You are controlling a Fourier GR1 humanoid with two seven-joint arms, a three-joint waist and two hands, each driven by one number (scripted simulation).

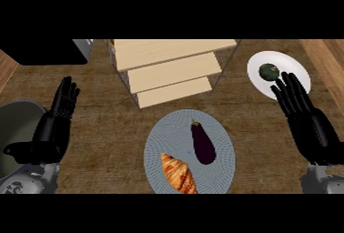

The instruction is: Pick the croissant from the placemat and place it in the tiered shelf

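Note:
A golden croissant (178,173) lies at the near end of the grey oval placemat (222,170), next to a dark purple eggplant (203,142). Beyond the mat stands the tiered shelf (171,68) with three pale wooden steps and thin metal sides. My left hand (51,128) is at the left, open with its fingers straight and pointing away, well apart from the mat. My right hand (310,119) is at the right, also open, its fingertips overlapping the edge of a white plate. Neither hand touches the croissant.
A white plate (259,73) at the far right carries a dark green round fruit (269,71). A black appliance (43,51) sits at the far left corner. A grey rounded basin (17,116) shows at the left edge behind my left forearm.

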